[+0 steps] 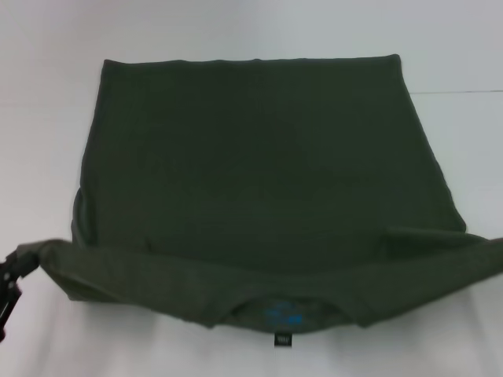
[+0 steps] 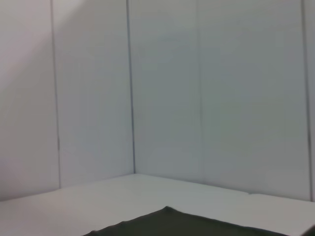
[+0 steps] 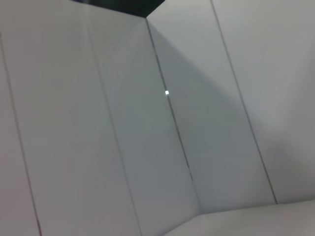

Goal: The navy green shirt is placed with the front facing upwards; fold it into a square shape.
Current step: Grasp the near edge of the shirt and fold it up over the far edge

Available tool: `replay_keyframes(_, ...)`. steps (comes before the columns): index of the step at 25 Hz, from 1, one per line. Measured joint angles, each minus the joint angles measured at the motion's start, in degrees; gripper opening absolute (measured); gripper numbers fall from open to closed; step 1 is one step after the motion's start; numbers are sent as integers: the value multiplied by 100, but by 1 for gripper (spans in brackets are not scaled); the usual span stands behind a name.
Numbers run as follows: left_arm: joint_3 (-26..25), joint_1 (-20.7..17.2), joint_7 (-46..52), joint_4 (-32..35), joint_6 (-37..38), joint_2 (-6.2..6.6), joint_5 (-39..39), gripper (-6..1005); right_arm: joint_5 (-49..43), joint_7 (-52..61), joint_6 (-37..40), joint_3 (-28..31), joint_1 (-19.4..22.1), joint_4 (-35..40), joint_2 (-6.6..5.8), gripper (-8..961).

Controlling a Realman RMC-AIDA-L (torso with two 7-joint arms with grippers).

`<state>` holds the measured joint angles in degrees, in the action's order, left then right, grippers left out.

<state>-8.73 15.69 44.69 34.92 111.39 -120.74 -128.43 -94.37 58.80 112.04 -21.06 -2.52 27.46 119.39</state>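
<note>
The navy green shirt [image 1: 259, 173] lies spread on the white table [image 1: 464, 330], its far edge straight across the back. Its near part, with the collar and blue neck label [image 1: 283, 318], is raised as a long band stretched from left to right. My left gripper [image 1: 17, 263] sits at the lower left edge of the head view, shut on the band's left tip. The band's right end runs off the right edge of that view, and my right gripper is out of view. A corner of the shirt [image 2: 170, 223] shows in the left wrist view.
White wall panels [image 2: 162, 88] stand behind the table, meeting in a corner [image 3: 172, 128]. Bare table surface surrounds the shirt on the left, right and near sides.
</note>
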Motion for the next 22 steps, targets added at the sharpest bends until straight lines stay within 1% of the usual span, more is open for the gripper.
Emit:
replay_keyframes(5, -14, 204, 16, -411, -738, -2, 296, 19, -2, 223, -521, 134, -347, -16, 4, 30)
replay_keyframes(11, -22, 320, 28, -751, -1418, 4, 819, 20, 25, 459, -953, 379, -624, -15, -63, 30)
replay_keyframes(13, -22, 376, 29, -833, -1586, 0, 884, 20, 12, 602, -1187, 452, -742, -1, -70, 31)
replay_keyframes(15, -14, 515, 30, -947, -1910, -10, 933, 20, 2, 740, -1527, 457, -885, 17, -74, 31)
replay_keyframes(16, -14, 515, 30, -947, -1910, -10, 933, 20, -5, 772, -1666, 437, -958, 17, -74, 31)
replay_keyframes(18, -8, 629, 21, -1003, -2079, -22, 938, 20, -51, 783, -1948, 394, -1106, 14, -75, 31)
replay_keyframes(21, -10, 805, -22, -1110, -2293, -25, 951, 19, -152, 752, -2176, 385, -1316, -2, -78, 30)
replay_keyframes(22, -10, 805, -22, -1110, -2293, -25, 951, 19, -162, 752, -2253, 385, -1372, -3, -79, 30)
